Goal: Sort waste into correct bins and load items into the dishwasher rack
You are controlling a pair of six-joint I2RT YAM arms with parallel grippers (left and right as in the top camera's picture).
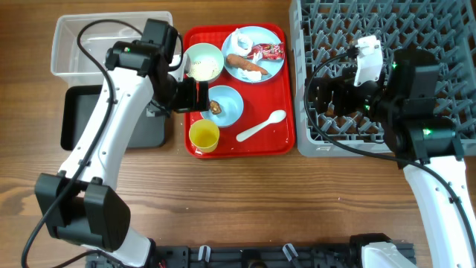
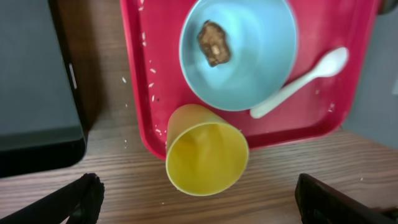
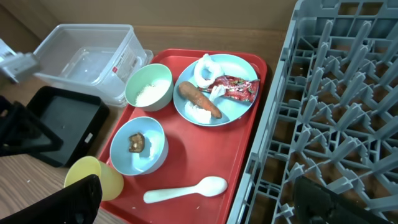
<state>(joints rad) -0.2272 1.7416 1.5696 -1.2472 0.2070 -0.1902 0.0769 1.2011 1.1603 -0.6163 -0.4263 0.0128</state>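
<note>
At the red tray's (image 2: pixel 339 37) seven o'clock corner the yellow cup (image 2: pixel 206 157) stands under the left gripper (image 2: pixel 199 186), jaws wide and empty, so picking it seems next, needing descent and a rim pinch; the right gripper (image 3: pixel 199 194) hangs open, empty, over the dishwasher rack (image 3: pixel 336 93).

Even overhead light is laying soft shadows on the table (image 1: pixel 245 201). The left wrist view is rendering the yellow cup (image 2: pixel 206 155) slightly soft.
</note>
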